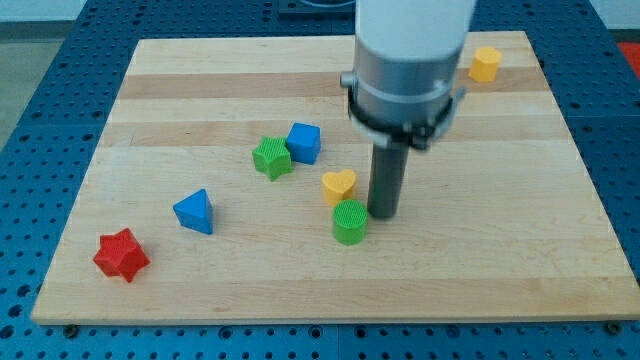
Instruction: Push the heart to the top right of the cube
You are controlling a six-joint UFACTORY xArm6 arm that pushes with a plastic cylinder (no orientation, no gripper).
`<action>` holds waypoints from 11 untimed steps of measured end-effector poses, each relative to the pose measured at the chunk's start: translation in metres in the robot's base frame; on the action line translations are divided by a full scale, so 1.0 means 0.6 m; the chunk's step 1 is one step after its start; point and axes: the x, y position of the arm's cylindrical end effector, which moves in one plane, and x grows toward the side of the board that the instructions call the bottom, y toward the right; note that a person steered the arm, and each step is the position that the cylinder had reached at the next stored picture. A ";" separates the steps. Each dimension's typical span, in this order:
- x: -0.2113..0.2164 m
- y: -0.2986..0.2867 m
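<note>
so the yellow heart [339,185] sits roughly mid-board, a bit toward the bottom edge, with the blue cube [304,142] up and to the view's left of it, well short of the top edge. the arm has no fingers at all, nothing to open or close, just the rod, and its tip [383,214] is down on the wooden board [560,230] just beside the heart on the view's right, slightly lower. a green cylinder [350,222] is right under the heart, close to the tip too.

key bit: the heart lies to the view's left of the tip, but it needs to end up above and right of the cube. pushing from here would likely shove it left, the wrong way. probably the tip has to get round below the heart first, and that cylinder is in the way there. a green star [271,158] is snug against the cube's left.
</note>
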 end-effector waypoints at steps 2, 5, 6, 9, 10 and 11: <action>-0.142 0.009; -0.065 0.037; 0.077 0.089; 0.224 0.014; 0.224 -0.068; 0.194 -0.080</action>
